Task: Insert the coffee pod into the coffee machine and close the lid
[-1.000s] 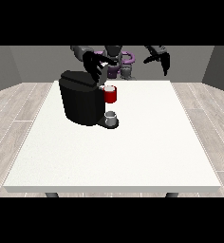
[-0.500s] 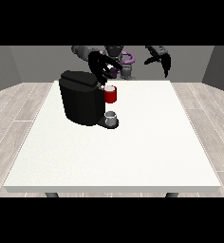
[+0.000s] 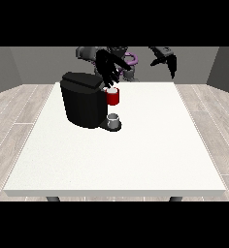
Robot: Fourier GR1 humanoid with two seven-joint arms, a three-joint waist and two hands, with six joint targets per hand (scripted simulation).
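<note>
White table [image 3: 136,160] carries a black coffee machine [image 3: 82,104]

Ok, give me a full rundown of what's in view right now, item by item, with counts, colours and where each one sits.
table: one, white, fills the middle of the view.
coffee machine: one, black, on the table's far left part.
red part: one, red, at the machine's front, on its right side in the view; I cannot tell whether it is the pod.
cup: one, grey, on the machine's base below the red part.
hand at the view's left: one, black, fingers spread, just above the machine's top and the red part.
hand at the view's right: one, black, raised in the air beyond the table's far right edge, holding nothing.
</note>
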